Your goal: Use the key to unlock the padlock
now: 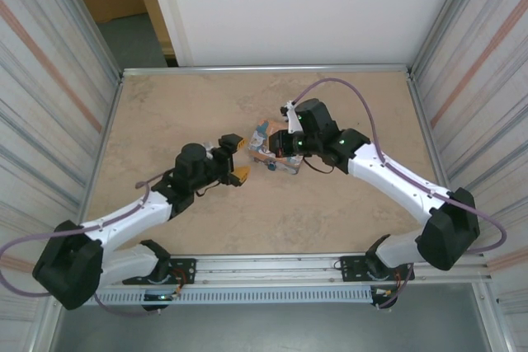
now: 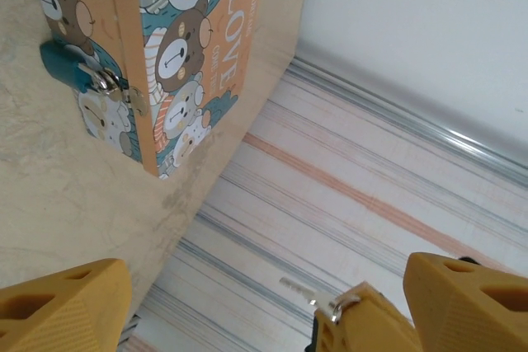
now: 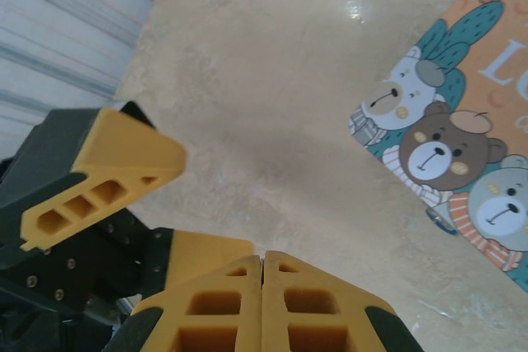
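Padlock (image 2: 70,68) hung locked on the tin's (image 2: 177,47) hasp (image 2: 111,84) on the table (image 1: 346,220), while the closed right pincer (image 3: 262,269) held the key (image 2: 299,290) between the open left pincer's (image 2: 264,286) fingers (image 2: 62,302), likely to hand it over.

Both arms angled inward, left claw (image 1: 236,157) spread wide, right claw (image 3: 262,263) pinched tight on the key (image 2: 299,288)

The padlock (image 2: 63,64) has a glossy teal body and bright metal shackle; the key (image 2: 299,289) is silvery metal; the table (image 3: 272,96) is smooth and marbled.
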You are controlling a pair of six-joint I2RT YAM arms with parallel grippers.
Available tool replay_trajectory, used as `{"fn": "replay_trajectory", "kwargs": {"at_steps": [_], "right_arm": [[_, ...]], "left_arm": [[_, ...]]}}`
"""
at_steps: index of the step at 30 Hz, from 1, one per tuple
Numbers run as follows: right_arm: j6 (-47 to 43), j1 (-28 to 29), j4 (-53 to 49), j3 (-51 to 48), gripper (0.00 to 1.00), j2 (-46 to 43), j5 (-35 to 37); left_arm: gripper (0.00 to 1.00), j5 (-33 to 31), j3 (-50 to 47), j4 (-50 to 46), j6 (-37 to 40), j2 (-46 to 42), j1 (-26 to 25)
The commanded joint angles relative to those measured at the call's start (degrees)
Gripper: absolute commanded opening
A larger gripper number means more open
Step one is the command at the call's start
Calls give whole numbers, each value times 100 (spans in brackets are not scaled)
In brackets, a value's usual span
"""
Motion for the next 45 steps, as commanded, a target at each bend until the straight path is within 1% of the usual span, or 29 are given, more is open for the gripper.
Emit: {"fn": "replay_trajectory", "kwargs": {"at_steps": [1, 8, 14, 17, 19, 23, 26, 34, 45], "right_arm": [[201, 92, 266, 175, 0, 109, -92], [287, 207, 408, 199, 0, 325, -177], [333, 314, 489, 280, 0, 469, -244], [341, 337, 483, 289, 0, 468, -250], [342, 350, 457, 278, 0, 431, -230], [358, 355, 431, 232, 0, 356, -193], [385, 363, 445, 227, 0, 311, -195], [403, 364, 435, 183, 0, 140, -84], [465, 363, 491, 183, 0, 47, -93]], "left_arm": [[85, -92, 360, 624, -416, 198, -92], [82, -85, 566, 1075, -688, 659, -251], [74, -64, 615, 1362, -819, 888, -302], [69, -117, 606, 1315, -844, 875, -300], [63, -176, 571, 1187, -928, 815, -300], [54, -323, 494, 1020, -868, 684, -295], [51, -402, 458, 859, -828, 575, -296], [39, -544, 343, 622, -801, 362, -295], [31, -584, 307, 529, -757, 317, -293]]}}
